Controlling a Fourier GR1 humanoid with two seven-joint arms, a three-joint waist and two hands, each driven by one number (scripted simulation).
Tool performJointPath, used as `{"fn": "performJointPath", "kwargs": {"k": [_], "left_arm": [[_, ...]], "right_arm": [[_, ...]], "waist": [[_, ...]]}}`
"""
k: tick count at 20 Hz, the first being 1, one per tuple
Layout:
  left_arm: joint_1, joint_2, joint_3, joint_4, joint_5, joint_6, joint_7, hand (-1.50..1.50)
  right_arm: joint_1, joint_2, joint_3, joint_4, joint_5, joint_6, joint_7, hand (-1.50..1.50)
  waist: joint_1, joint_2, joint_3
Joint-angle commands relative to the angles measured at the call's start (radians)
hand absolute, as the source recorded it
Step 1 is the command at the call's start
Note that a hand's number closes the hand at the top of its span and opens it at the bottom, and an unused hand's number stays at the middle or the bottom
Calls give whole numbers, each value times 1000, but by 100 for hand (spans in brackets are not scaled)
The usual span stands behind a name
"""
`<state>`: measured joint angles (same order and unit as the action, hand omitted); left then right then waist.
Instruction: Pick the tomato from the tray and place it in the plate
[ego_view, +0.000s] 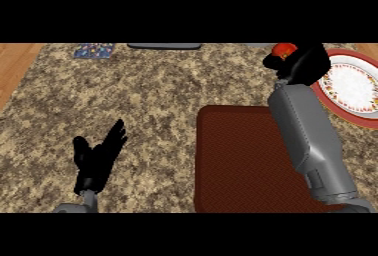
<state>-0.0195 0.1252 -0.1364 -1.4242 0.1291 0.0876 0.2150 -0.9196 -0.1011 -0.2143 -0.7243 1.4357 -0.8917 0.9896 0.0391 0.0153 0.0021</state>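
Near the worktop's far right corner, the right hand (303, 62) held the tomato (283, 49) in curled fingers, just left of the plate (354, 85).

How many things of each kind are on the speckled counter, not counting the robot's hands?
Round red tomato, held in the right hand: 1
White plate with red rim: 1
Dark red rectangular tray: 1
Small patterned flat item at the far edge: 1
Dark flat object at the far edge: 1
Total: 5

You see the red tomato (282, 49) up left of the red-rimmed plate (353, 85), beyond the dark red tray (244, 160).
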Motion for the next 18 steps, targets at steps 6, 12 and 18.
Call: {"fn": "performJointPath", "kwargs": {"k": [6,12,18], "left_arm": [[1,18,28,-8,28,-33,10,0],[9,-4,27,7,6,-6,-15,0],[33,8,11,3,14,-49,-11,0]], "right_arm": [[35,-179,-132,148,-27,-270,-66,150],[87,-298,-193,230,-191,-337,-250,150],[120,-395,-237,266,-379,-330,-445,150]], "waist": [[-5,0,0],[-5,2,1],[7,7,5]]}}
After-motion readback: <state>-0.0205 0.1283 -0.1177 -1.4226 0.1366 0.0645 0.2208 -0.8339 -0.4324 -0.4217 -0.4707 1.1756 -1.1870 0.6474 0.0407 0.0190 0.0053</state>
